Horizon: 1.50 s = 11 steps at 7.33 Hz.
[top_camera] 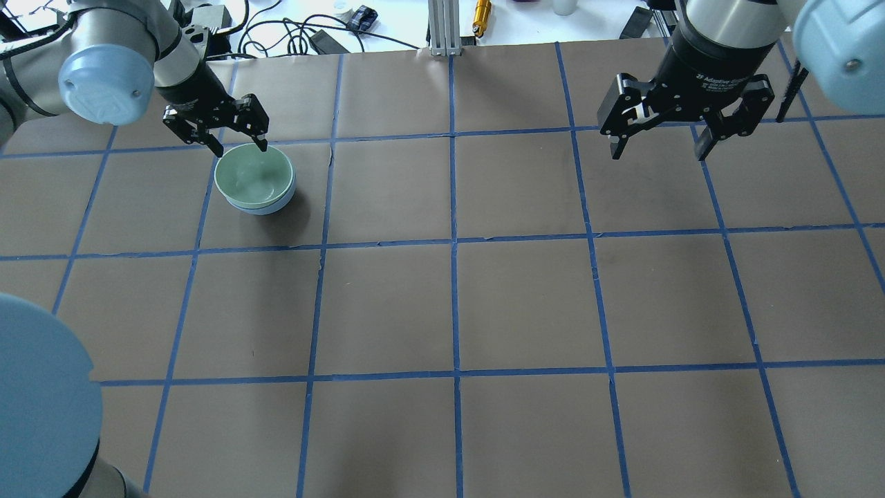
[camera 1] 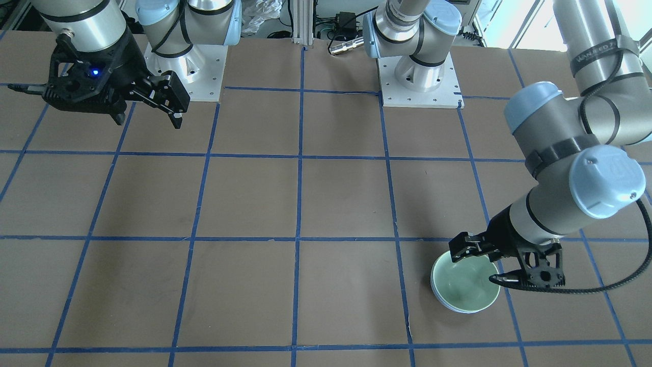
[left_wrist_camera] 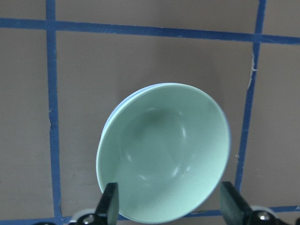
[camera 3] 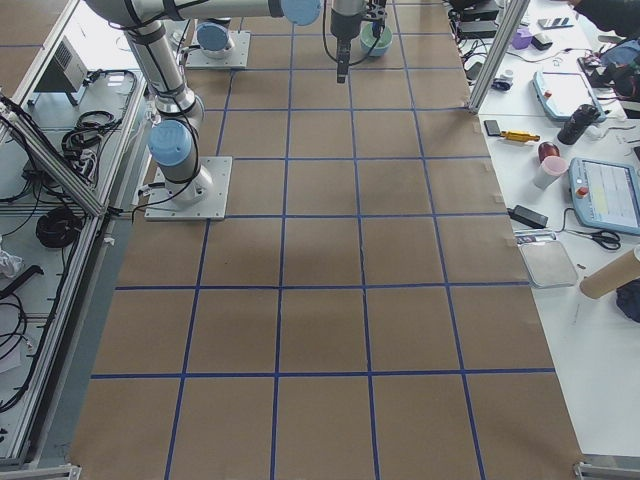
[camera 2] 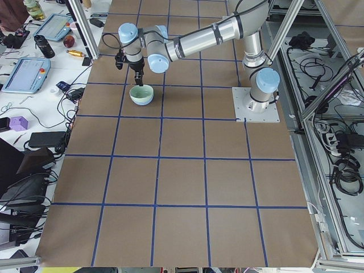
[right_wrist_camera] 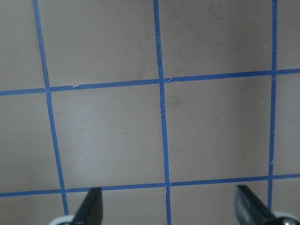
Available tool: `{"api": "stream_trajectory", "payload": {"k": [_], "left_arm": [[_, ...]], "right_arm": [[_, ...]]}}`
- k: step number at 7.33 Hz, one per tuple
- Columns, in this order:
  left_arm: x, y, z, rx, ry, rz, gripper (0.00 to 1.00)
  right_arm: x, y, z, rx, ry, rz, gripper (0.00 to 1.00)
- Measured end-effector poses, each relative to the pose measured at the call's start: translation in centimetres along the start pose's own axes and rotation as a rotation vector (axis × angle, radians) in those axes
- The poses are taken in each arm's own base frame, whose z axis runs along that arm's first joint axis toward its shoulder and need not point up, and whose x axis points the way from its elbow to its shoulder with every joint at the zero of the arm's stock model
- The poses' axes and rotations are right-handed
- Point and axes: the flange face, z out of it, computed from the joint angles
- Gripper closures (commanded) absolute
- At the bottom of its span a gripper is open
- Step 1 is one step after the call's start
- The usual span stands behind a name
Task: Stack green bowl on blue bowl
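The green bowl (top_camera: 252, 176) sits nested inside the blue bowl (top_camera: 276, 206), whose rim shows just below it, on the table's far left. The stack also shows in the front view, with the green bowl (camera 1: 466, 285) over the blue bowl (camera 1: 442, 302). My left gripper (top_camera: 240, 146) is open just over the far side of the stack and holds nothing. In the left wrist view its fingers (left_wrist_camera: 111, 204) stand either side of the green bowl (left_wrist_camera: 164, 150). My right gripper (top_camera: 658, 149) is open and empty, high over the far right of the table.
The brown table (top_camera: 449, 311) is marked into squares by blue tape. Cables and small items (top_camera: 325, 34) lie beyond its far edge. The arm bases (camera 1: 420, 76) stand at the robot's side of the table.
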Motion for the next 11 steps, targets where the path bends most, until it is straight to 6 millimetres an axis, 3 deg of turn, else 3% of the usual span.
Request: {"api": "stream_trajectory", "payload": {"k": [3, 5, 7, 11], "left_arm": [[7.2, 6.2, -8.8, 0.048, -0.09, 0.016, 0.0], [9.4, 9.9, -13.0, 0.078, -0.091, -0.001, 0.0], [9.9, 12.5, -15.1, 0.075, -0.089, -0.002, 0.0], [10.0, 14.1, -16.3, 0.074, -0.09, 0.01, 0.0]], "right_arm": [[0.0, 0.0, 0.0, -0.001, 0.0, 0.0, 0.0], [0.0, 0.0, 0.0, 0.0, 0.0, 0.0, 0.0], [0.0, 0.0, 0.0, 0.0, 0.0, 0.0, 0.0], [0.0, 0.0, 0.0, 0.0, 0.0, -0.001, 0.0]]}}
